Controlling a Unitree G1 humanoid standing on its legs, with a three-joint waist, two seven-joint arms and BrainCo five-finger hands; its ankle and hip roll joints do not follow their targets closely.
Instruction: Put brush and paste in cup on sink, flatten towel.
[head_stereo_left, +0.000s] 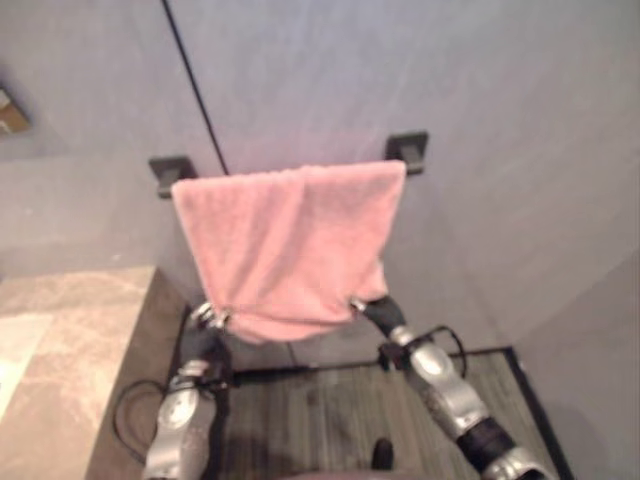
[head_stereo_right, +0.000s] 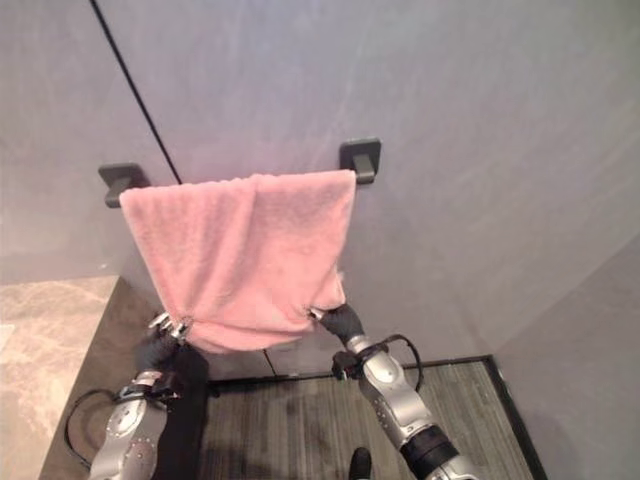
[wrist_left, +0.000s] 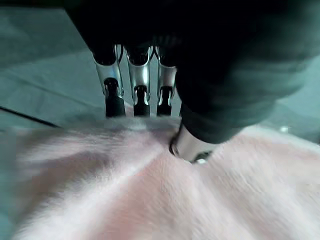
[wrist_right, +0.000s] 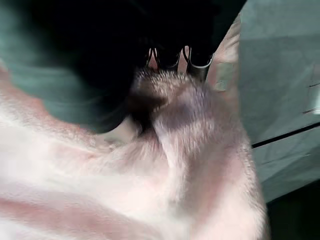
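Where the pink towel (head_stereo_left: 290, 245) hangs over the dark rail (head_stereo_right: 240, 180) on the grey wall (head_stereo_left: 480, 110), both hands reach up to its lower edge; to the left of the towel and lower lies the marbled stone surface (head_stereo_left: 60, 330), its dark side face dropping to the striped floor (head_stereo_left: 330, 420); the rail's two dark brackets (head_stereo_left: 168, 172) sit on the wall at the towel's upper corners; the left hand (head_stereo_left: 205, 318) is at the towel's lower left corner, its fingers (wrist_left: 114, 102) behind the cloth and its thumb (wrist_left: 192, 145) pressing on the front, so it pinches the towel; the right hand (head_stereo_left: 372, 310) is at the towel's lower right corner, its fingers (wrist_right: 165, 57) sunk in a bunched fold of the cloth, closed on it.
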